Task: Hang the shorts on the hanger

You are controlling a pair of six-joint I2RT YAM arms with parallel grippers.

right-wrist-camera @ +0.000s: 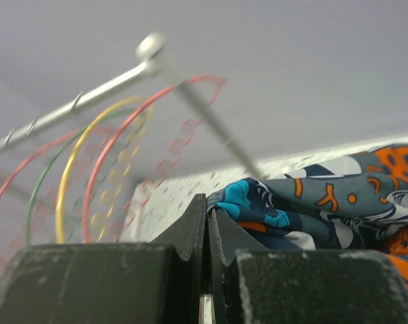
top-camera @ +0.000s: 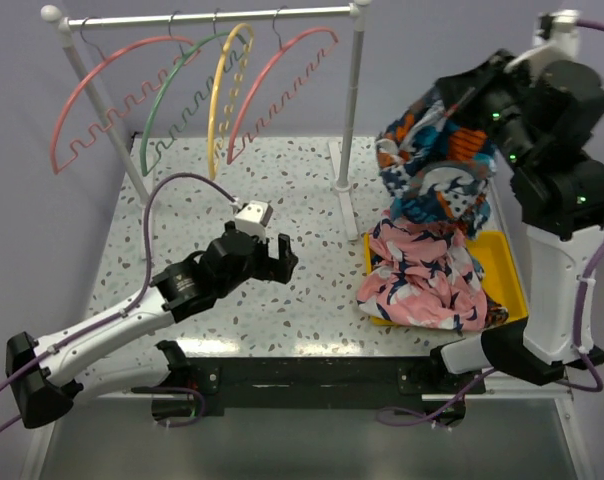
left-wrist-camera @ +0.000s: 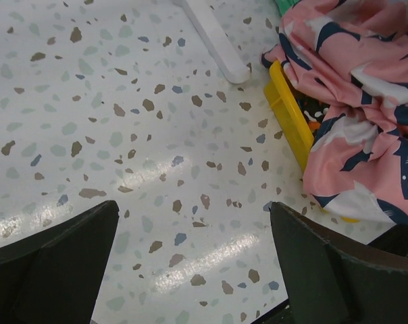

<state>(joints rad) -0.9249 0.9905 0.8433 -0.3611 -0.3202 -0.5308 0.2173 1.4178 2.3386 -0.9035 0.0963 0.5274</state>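
While the right hand clamps the shorts, a pink garment fills the yellow tray; left hand gapes empty.

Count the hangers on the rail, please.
4 on the rail, left to right: a coral-pink hanger, a green hanger, a yellow hanger, a second coral-pink hanger. None seems hidden.
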